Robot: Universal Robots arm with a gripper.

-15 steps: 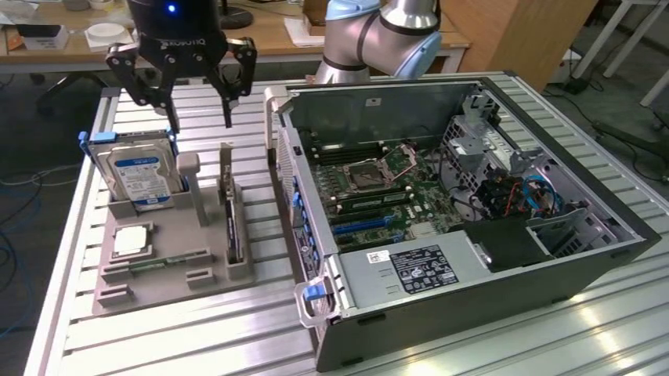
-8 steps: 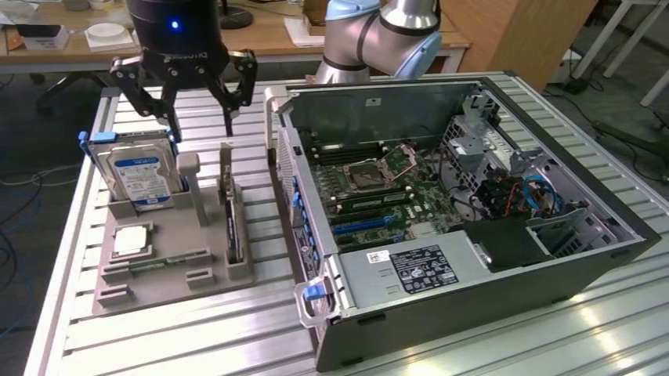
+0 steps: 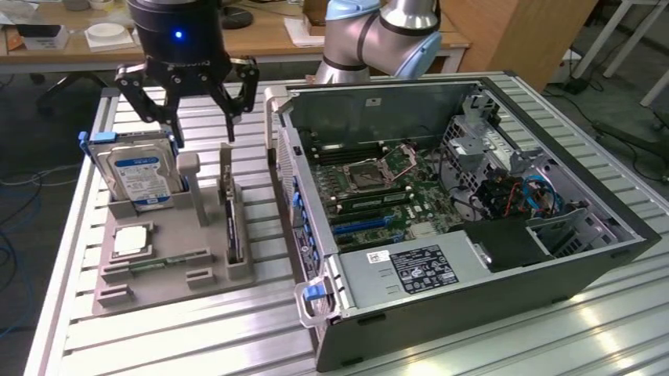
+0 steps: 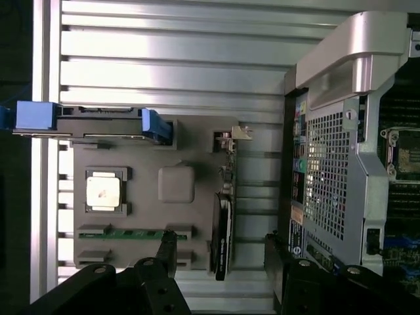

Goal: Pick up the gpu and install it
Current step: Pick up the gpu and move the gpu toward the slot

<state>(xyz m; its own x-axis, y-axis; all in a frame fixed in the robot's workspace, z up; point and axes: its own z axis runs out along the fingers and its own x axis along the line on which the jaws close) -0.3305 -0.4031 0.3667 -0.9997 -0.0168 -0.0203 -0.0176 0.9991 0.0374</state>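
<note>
Jaws of the black 2-fingered gripper [image 3: 203,141] stand wide apart and hold nothing. The gripper hangs over the far end of a flat grey plastic parts tray [image 3: 168,291], which lies on a table of silver aluminium slats [image 3: 157,341].

The gpu [image 3: 231,223], a thin dark rectangular circuit card, stands on its long edge in a slot along the side of the tray nearest the computer. In the wrist view the gpu [image 4: 223,233] appears edge-on between the 2 black fingers [image 4: 166,246], with a clear gap on either side. In the exterior view, the fingertip toward the exterior view's right hangs close above the card's far end.

A silver hard drive with a blue-and-white label [image 3: 141,174] stands upright in a blue-handled bracket on the tray, at the exterior view's left of the gripper. Near it in the tray lie 1 square silver processor chip [image 3: 131,241] and 1 narrow green memory stick [image 3: 157,265].

Just beside the tray, to the exterior view's right, a black and grey desktop computer case [image 3: 471,294] lies on its side with its panel off, baring a green motherboard [image 3: 387,188].
</note>
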